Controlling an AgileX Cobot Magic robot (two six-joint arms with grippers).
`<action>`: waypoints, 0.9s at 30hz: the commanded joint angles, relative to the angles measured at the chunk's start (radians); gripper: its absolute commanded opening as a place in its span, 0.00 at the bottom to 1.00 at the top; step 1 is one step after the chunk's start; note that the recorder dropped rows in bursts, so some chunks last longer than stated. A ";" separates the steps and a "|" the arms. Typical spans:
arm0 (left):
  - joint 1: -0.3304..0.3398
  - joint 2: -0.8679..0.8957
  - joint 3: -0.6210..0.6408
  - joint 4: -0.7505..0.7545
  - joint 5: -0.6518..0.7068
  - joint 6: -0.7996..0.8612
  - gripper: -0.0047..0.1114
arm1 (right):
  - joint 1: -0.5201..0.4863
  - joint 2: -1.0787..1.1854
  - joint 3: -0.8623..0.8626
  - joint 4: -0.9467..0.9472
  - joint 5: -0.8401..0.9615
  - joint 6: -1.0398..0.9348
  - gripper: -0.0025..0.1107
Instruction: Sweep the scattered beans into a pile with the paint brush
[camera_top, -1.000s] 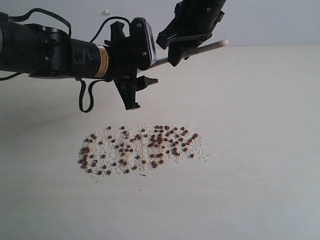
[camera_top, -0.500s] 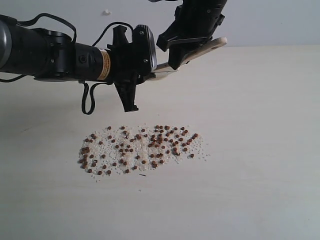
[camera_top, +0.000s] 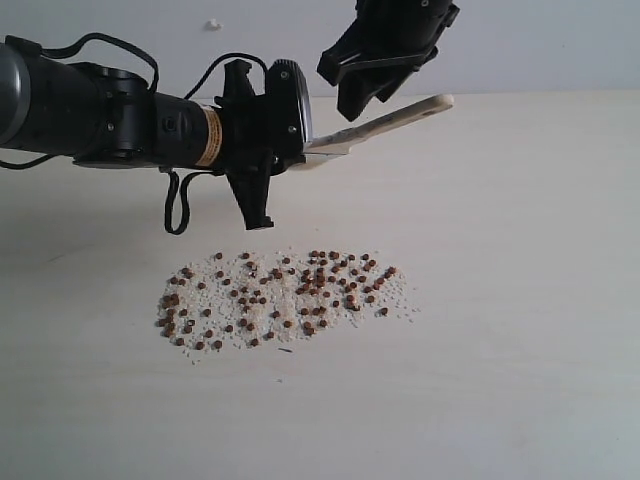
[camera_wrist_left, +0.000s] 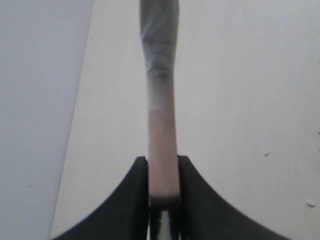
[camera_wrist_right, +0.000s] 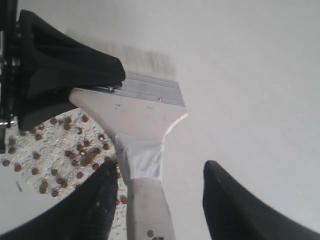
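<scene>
The paint brush (camera_top: 400, 115) hangs above the table, its handle pointing right. My left gripper (camera_top: 298, 150) is shut on its head at the silver ferrule (camera_wrist_right: 150, 91); in the left wrist view the brush (camera_wrist_left: 162, 150) stands edge-on between the shut jaws of the left gripper (camera_wrist_left: 162, 162). My right gripper (camera_top: 360, 90) hovers open just above the handle. In the right wrist view the handle (camera_wrist_right: 146, 200) runs between the spread fingers of the right gripper (camera_wrist_right: 159, 167), close to one finger. The beans (camera_top: 280, 300) lie scattered on the table below among whitish grains, also showing as beans (camera_wrist_right: 65, 150).
The pale table (camera_top: 520, 300) extends right of and in front of the bean patch. A grey wall (camera_top: 550, 40) runs along the back. A black cable (camera_top: 175, 200) loops down from the left arm.
The right gripper has let go of the handle and risen slightly. The left gripper has closed on the brush and now holds it.
</scene>
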 joint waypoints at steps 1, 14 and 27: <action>-0.004 -0.007 -0.001 -0.022 0.002 -0.059 0.04 | -0.004 -0.063 -0.003 -0.154 -0.101 0.108 0.46; 0.000 -0.038 -0.001 -0.288 -0.018 -0.156 0.04 | -0.070 -0.348 0.171 -0.284 -0.373 0.311 0.34; 0.000 -0.151 0.102 -0.300 -0.141 -0.394 0.04 | -0.085 -0.916 1.114 -0.261 -1.234 0.476 0.02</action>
